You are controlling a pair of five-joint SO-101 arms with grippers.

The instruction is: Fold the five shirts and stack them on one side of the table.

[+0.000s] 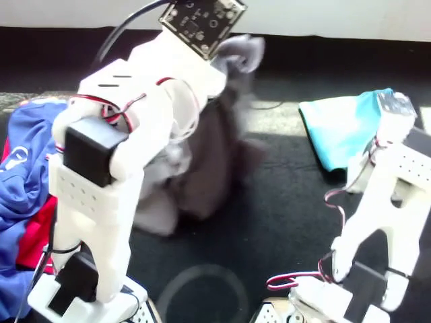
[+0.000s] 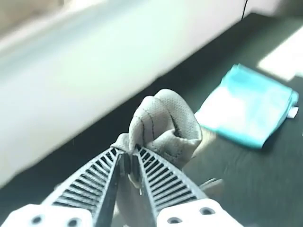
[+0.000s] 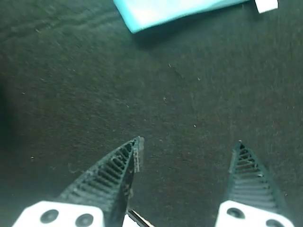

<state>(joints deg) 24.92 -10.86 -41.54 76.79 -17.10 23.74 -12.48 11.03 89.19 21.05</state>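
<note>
Presently the left end effector (image 2: 128, 158) is clamped on a fold of the grey shirt (image 2: 165, 127), with both fingers pressed together on the cloth. The pinched fold bunches up just past the fingertips. In the high view the grey shirt (image 1: 209, 161) hangs from the raised left arm, and its lower part trails down to the dark worktop (image 1: 269, 222) near the middle.

The right end effector (image 3: 189, 149) hangs over bare worktop with its fingers spread apart and touching no cloth. A folded turquoise shirt (image 1: 343, 128) lies flat near it on the right side, well apart from the grey one. At the left edge a crumpled blue shirt (image 1: 27, 175) lies heaped against a red garment (image 1: 34, 242).
</note>
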